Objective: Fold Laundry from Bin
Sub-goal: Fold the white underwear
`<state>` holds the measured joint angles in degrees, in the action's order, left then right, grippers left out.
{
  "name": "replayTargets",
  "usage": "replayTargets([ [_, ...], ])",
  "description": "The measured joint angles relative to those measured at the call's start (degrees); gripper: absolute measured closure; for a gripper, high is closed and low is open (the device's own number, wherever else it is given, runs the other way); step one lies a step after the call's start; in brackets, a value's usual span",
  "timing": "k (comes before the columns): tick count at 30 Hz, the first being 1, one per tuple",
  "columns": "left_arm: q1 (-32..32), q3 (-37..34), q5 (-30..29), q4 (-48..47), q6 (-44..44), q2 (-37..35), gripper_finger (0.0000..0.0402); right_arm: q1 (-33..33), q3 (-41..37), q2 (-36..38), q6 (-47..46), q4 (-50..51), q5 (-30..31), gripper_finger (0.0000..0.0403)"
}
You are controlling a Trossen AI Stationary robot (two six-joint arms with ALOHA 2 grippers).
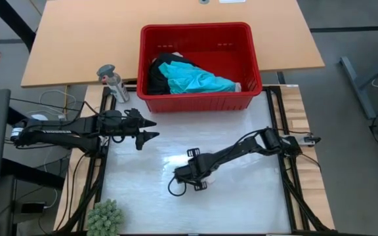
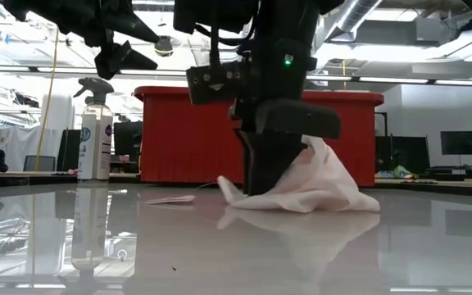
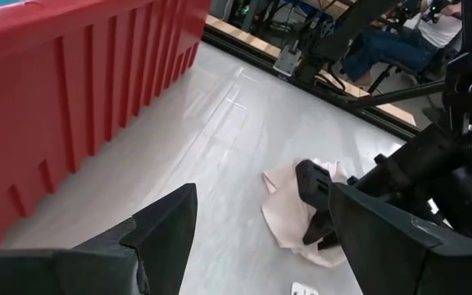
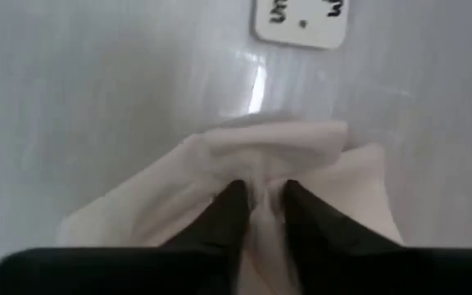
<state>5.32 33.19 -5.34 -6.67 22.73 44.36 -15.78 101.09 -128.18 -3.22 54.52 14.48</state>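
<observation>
A small pale pink-white piece of laundry [image 2: 318,190] lies crumpled near the middle of the white table [image 1: 241,203]. My right gripper [image 4: 262,197] points down onto it and is shut on it. The red bin [image 1: 251,62] stands at the table's far edge. Inside it lie a turquoise shirt [image 1: 199,82] and black clothing [image 1: 157,75]. My left gripper [image 1: 155,129] hovers open above the table's left side, near the bin's front left corner, holding nothing. My right gripper pinches a raised fold [image 4: 260,176] of the pale piece between its two fingertips [image 4: 234,209]. The fingers come from above, pointing steeply down. The cloth bunches up around them [image 2: 322,152]. The rest of the piece lies slack on the table [image 2: 342,201].
A spray bottle [image 1: 112,82] stands left of the bin. A green spiky ball [image 1: 104,219] sits at the near left corner. A small white label [image 4: 300,20] lies on the table close to the pale piece. Bare white surface stretches on the table's near right.
</observation>
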Motion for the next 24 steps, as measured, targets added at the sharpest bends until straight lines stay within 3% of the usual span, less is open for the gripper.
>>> replayTargets([
  [4, 0.0, 0.0, 0.0, 0.0, 0.0, 0.0, 0.0136, 0.2, 2.4, 0.4, 0.0, 2.7, 0.8, 0.0381],
  [7, 0.0, 0.0, 0.0, 0.0, -0.1, 0.0, 0.0136, 0.2, 5.1, 0.4, 0.1, 3.9, 0.7, 0.0378],
  [19, 0.0, 0.0, -0.1, 0.0, -1.1, 0.0, 0.0136, 1.8, 8.4, 0.5, -4.4, 5.2, -3.3, 0.0173],
  [24, 0.0, 0.0, -0.1, 0.0, -1.1, 0.0, 0.0136, 2.0, 8.4, 0.5, -3.9, 6.8, -4.1, 0.0145],
])
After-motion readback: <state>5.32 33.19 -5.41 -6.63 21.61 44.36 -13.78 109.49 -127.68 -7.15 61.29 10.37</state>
